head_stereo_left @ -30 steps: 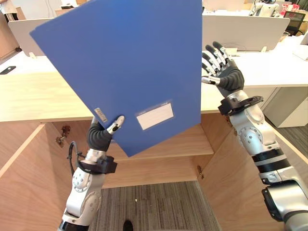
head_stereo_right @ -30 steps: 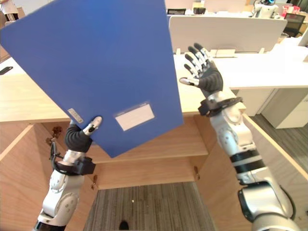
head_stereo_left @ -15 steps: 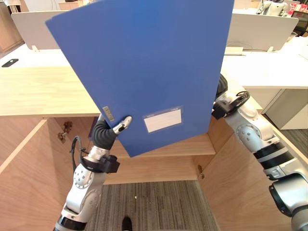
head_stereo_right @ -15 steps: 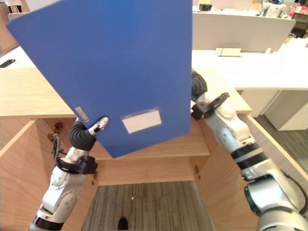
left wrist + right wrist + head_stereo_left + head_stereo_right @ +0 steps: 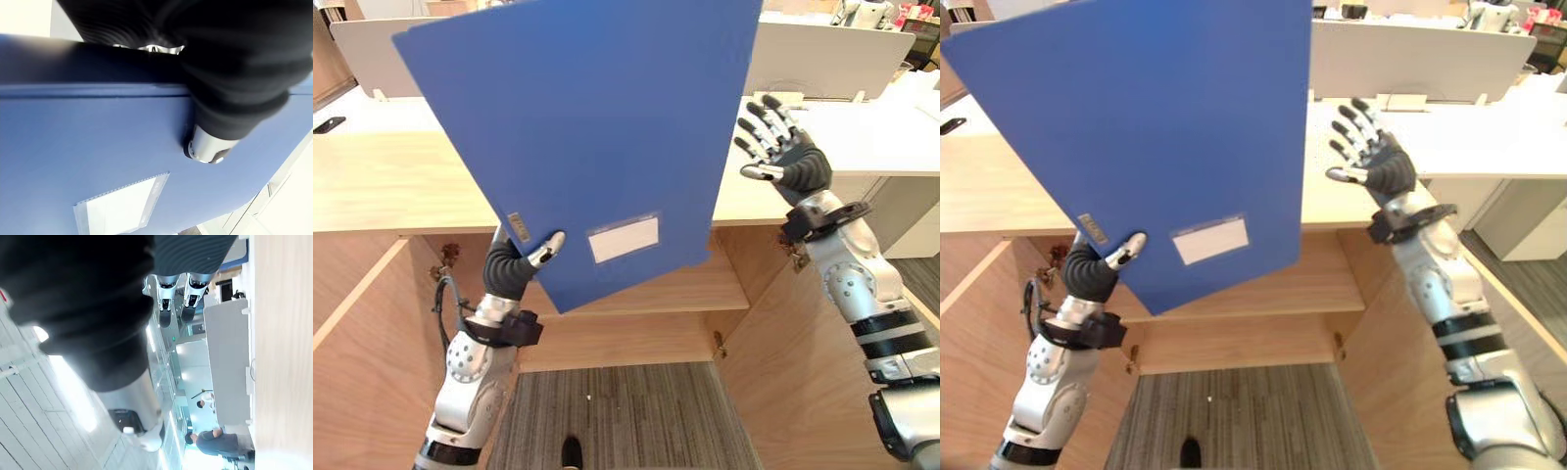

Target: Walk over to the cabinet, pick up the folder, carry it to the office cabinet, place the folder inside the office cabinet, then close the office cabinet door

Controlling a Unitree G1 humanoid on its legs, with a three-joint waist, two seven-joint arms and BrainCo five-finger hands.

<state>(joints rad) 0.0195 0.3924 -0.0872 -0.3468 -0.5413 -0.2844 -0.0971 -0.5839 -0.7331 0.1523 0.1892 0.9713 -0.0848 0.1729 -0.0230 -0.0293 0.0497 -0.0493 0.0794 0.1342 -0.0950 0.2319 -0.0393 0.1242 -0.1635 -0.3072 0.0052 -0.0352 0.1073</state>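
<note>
Our left hand [image 5: 509, 269] grips the near left corner of the large flat blue plastic folder [image 5: 587, 137], raised over the open light-wood cabinet [image 5: 705, 291]. Our right hand [image 5: 785, 155], fingers spread, hovers just right of it.

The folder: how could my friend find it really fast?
Find the open wooden cabinet with its shelf. In front of it, the left robot hand pinches the folder by a lower corner. It's the only big blue sheet, with a white label pocket.
</note>
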